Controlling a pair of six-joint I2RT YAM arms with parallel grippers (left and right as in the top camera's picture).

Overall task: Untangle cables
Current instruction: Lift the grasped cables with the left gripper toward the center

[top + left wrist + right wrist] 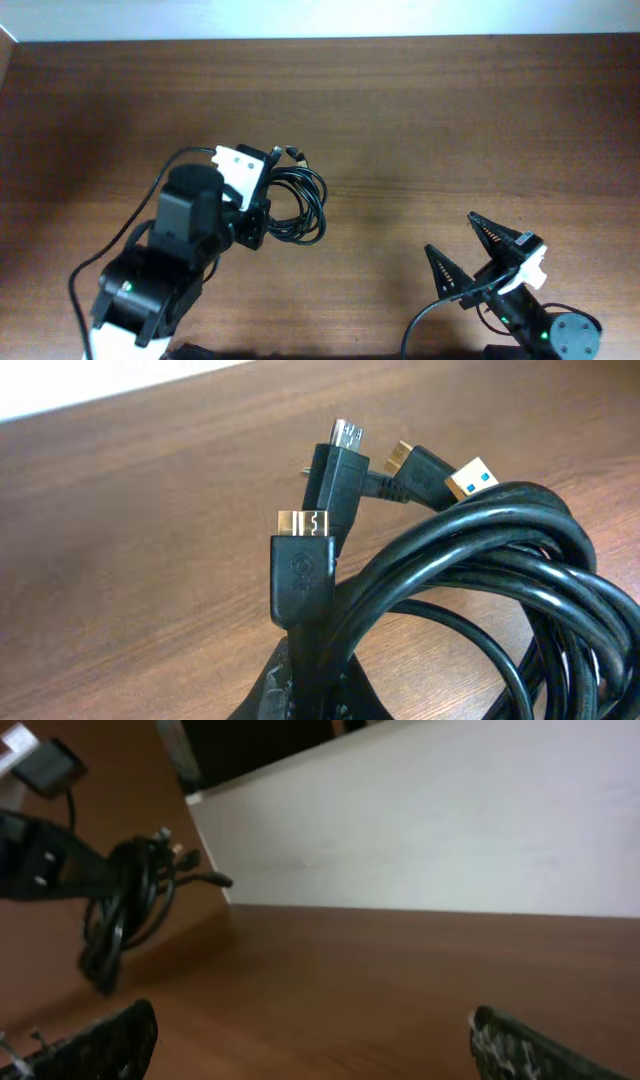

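Note:
The cables are a coiled bundle of thin black cords with plug ends, held left of the table's centre. My left gripper is shut on the bundle and holds it above the wood. In the left wrist view the cables loop to the right, with several plugs sticking up, and my fingers pinch the cords at the bottom. My right gripper is open and empty near the front right. The right wrist view shows its spread fingers and the hanging cables far off at left.
The brown wooden table runs to a white wall at the back. A thick black arm cord curves beside the left arm, and another runs by the right arm's base.

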